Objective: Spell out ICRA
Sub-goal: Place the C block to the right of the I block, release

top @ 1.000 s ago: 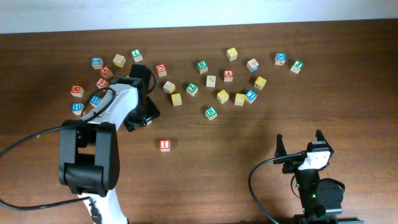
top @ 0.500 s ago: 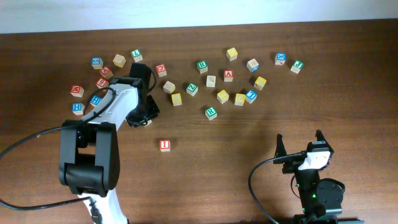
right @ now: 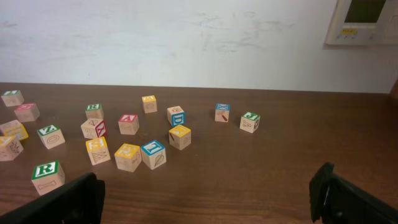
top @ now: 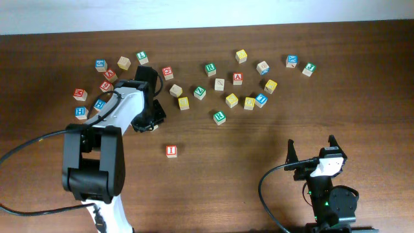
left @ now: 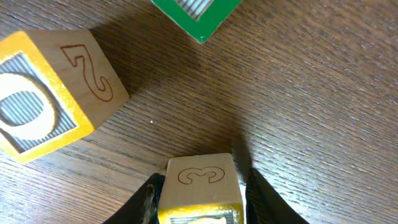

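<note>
Left claw (left: 200,190) clamps a yellow-edged wooden block (left: 199,177) left of the brown tabletop (top: 259,136) middle — a red-edged wooden I block (top: 171,151) lies nearer the front edge — right claw (right: 205,199) gapes wide.

At least 26 wooden letter blocks (top: 237,78) are visible on one brown wooden table (top: 362,103). Two robot arms (top: 94,162) stand at its near edge. One wall panel (right: 367,18) hangs behind.

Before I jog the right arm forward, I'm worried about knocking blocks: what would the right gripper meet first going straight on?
Probably nothing nearby: bare table lies ahead of the right gripper. Its line seems to run between the yellow block and the blue block; depth is unclear.
</note>
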{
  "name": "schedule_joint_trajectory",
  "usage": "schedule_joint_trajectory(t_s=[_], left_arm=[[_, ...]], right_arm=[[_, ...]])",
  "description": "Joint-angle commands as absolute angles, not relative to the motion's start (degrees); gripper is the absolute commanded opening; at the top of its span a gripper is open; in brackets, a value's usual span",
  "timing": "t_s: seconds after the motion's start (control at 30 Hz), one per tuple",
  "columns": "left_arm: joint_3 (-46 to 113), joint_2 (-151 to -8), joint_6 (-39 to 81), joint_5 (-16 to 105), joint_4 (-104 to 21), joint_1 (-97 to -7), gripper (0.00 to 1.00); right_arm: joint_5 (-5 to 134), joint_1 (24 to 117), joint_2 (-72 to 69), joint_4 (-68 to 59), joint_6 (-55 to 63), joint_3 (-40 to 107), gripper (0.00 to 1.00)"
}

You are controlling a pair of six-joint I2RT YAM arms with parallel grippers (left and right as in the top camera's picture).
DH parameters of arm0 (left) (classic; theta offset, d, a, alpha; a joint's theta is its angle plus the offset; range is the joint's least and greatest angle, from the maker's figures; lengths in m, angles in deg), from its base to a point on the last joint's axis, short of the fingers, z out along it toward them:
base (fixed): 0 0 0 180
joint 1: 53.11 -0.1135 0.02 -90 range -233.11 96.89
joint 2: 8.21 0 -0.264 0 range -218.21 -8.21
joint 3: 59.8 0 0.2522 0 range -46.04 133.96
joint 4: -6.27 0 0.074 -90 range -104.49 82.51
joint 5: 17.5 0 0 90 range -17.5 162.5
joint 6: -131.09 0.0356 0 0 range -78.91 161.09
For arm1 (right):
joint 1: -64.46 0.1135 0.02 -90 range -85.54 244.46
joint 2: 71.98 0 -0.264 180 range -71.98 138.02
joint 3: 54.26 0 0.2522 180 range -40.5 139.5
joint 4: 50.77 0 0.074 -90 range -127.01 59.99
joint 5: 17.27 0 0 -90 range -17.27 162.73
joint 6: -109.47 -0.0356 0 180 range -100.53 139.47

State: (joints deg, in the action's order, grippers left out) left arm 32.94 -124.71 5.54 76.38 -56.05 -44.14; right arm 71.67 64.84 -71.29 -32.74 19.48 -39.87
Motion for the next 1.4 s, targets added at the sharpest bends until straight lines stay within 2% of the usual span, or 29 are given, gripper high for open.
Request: schedule_joint_trajectory(t_s=[0.0, 0.23, 0.33, 0.4, 0.43, 0.6, 0.7, 0.83, 1.07, 1.37], left_arm=[[33.5, -125.6, 6.1, 77.0, -56.0, -44.2, 0.32], [37.4, -123.9, 8.9, 76.3, -60.5, -44.2, 0.27], [37.7, -119.0, 11.7, 70.0, -61.5, -44.0, 0.26], [37.7, -114.7, 11.7, 64.2, -62.7, -43.6, 0.19], [37.7, -112.8, 11.7, 62.6, -63.7, -42.9, 0.20], [37.3, -109.0, 11.6, 59.8, -69.7, -32.8, 0.21], [34.7, -109.1, 6.3, 67.2, -69.5, -24.9, 0.23], [29.1, -109.1, 4.2, 71.6, -64.8, -19.9, 0.23], [16.8, -109.5, 4.2, 76.1, -51.0, -19.6, 0.24], [12.7, -109.5, 4.2, 76.5, -45.2, -19.6, 0.27]], right_arm=[[72.1, 64.5, -71.7, -32.4, 19.7, -40.2, 0.98], [72.1, 64.5, -71.7, -32.5, 19.7, -40.2, 0.98], [72.1, 64.5, -71.7, -32.4, 19.7, -40.2, 0.99], [72.1, 64.4, -71.7, -32.4, 19.7, -40.2, 0.98], [72.1, 64.5, -71.7, -32.4, 19.7, -40.2, 0.98], [72.1, 64.4, -71.7, -32.4, 19.7, -40.2, 0.98], [72.1, 64.5, -71.7, -32.4, 19.7, -40.2, 0.98], [72.1, 64.5, -71.7, -32.4, 19.7, -40.2, 0.98], [72.1, 64.4, -71.7, -32.5, 19.7, -40.2, 0.98], [72.1, 64.5, -71.7, -32.4, 19.7, -40.2, 0.98]])
